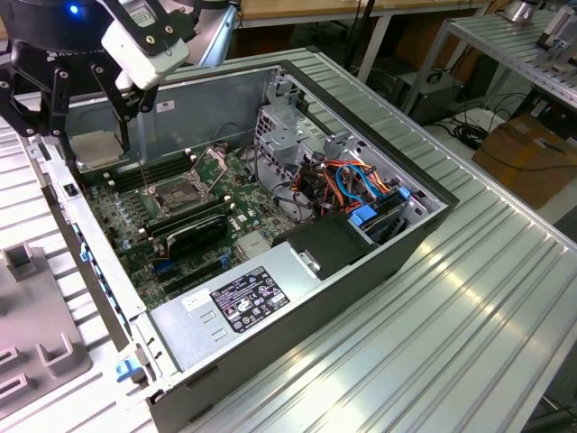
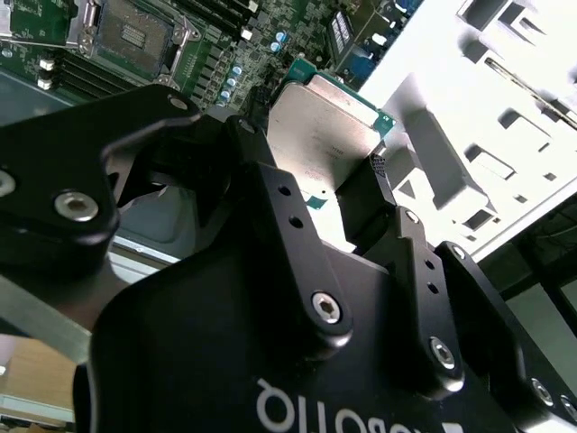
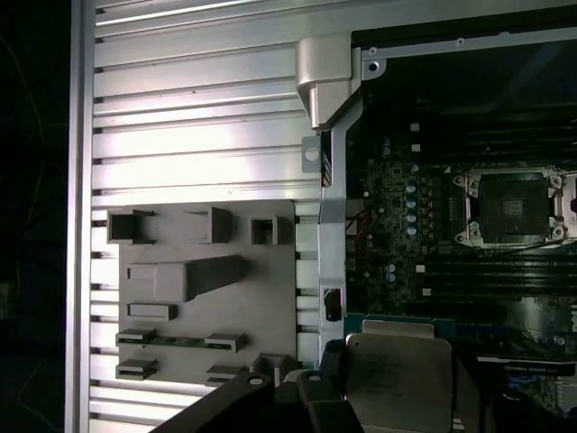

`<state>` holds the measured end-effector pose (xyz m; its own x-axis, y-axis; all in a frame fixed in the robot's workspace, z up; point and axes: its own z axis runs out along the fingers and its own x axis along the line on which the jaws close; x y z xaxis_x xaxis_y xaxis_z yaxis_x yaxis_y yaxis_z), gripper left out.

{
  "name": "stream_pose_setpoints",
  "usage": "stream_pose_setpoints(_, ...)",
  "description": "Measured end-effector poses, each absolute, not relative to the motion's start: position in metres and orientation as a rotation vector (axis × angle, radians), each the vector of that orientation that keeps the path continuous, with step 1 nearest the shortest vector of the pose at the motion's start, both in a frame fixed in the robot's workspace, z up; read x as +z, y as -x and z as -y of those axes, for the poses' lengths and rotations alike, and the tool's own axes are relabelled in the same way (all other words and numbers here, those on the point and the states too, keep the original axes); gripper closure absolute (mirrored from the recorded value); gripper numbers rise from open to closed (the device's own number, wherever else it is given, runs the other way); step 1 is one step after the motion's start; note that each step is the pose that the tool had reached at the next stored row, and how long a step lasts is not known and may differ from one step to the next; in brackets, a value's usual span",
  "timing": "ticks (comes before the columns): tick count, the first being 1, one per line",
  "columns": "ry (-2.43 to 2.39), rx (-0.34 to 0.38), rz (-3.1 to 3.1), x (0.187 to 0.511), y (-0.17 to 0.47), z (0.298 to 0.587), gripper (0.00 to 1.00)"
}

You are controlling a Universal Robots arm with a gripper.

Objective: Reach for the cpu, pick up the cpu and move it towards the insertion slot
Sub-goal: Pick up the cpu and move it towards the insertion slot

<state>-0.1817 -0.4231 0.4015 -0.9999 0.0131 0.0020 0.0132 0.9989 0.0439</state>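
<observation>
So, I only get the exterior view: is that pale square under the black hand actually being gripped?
Observer: Yes. In the second wrist view the hand has the cpu clamped between its fingers.
Operator: Is the slot ready for it?
Observer: The first wrist view looks straight onto the insertion slot, and its dark centre is uncovered.
Operator: Is the chip over it?
Observer: No. In that view the cpu sits apart from it, with the long memory slots between them.
</observation>
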Motion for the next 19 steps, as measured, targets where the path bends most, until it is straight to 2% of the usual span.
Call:
stream_pose_setpoints(15, 0.021, -0.069, 3.139, 0.401, 0.172, 0.417, 0.45)
stream_pose_setpoints(17, 0.023, -0.066, 3.139, 0.4, 0.163, 0.404, 0.45)
stream_pose_setpoints(19, 0.023, -0.066, 3.139, 0.399, 0.16, 0.402, 0.45)
